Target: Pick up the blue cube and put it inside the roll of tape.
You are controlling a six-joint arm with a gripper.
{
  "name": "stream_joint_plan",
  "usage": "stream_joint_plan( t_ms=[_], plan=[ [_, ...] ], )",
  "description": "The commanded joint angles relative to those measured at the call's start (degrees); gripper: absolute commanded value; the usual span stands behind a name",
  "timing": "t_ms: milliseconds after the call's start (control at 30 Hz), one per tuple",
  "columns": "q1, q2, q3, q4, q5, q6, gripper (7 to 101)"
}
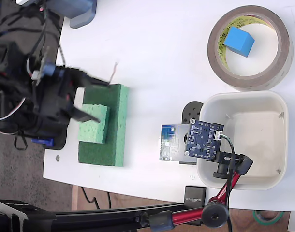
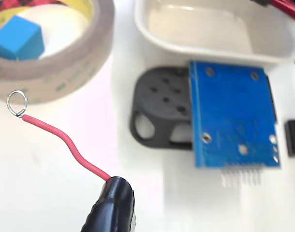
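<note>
White laminate covers the desk (image 1: 152, 43), which carries everything, so places are given by its edges as the fixed view shows them. Near the right edge sits the white tub (image 1: 278, 140), empty, with the blue circuit board (image 1: 204, 139) held over its left rim on a small black-and-red stand, probably to keep it clear of the surface. At the left edge lies the green sponge block (image 1: 116, 125) with a lighter sponge (image 1: 94, 124) on top, beside the arm's dark bulk. In the top right corner the roll of tape (image 1: 249, 47) lies flat with its hole facing up, which is why it can serve as a container. The blue cube (image 1: 238, 41) rests inside that ring on the desk, so the task looks done. The gripper (image 1: 82, 99) hangs over the left edge, well apart from the roll; its jaws are open and empty, with a red wire (image 2: 65, 142) ending in a small ring (image 2: 17, 103) fixed to one tip, though I cannot tell their exact gap.
</note>
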Motion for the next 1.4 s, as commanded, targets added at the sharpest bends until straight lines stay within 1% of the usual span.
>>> stream_joint_plan(
  t_ms=[33,133,167,200,333,433,500,533,700,767,967,1200,1400],
  plan=[
    [0.9,19.0,12.5,1.1,0.3,-0.4,100.0],
    [1.6,31.4,19.1,5.9,0.2,-0.6,100.0],
    [1.6,30.8,18.7,7.9,1.0,-0.3,100.0],
    [1.6,29.5,18.6,8.5,1.3,-0.1,100.0],
    [1.5,30.8,21.6,8.3,1.6,0.1,100.0],
    [0.4,31.2,23.3,8.6,1.9,1.5,100.0],
    [-0.3,31.2,25.0,7.2,1.8,2.2,100.0],
    [-0.5,31.2,25.7,7.4,1.8,2.7,100.0],
    [-3.1,31.2,27.8,7.3,4.3,3.8,100.3],
    [-3.3,31.2,27.8,7.3,4.8,4.0,100.3],
    [-1.8,31.2,27.8,7.2,2.8,3.9,100.3],
    [-1.7,31.2,27.8,7.1,0.1,2.1,100.3],
    [-1.7,31.2,27.8,7.1,-0.1,2.0,100.3]
  ],
)
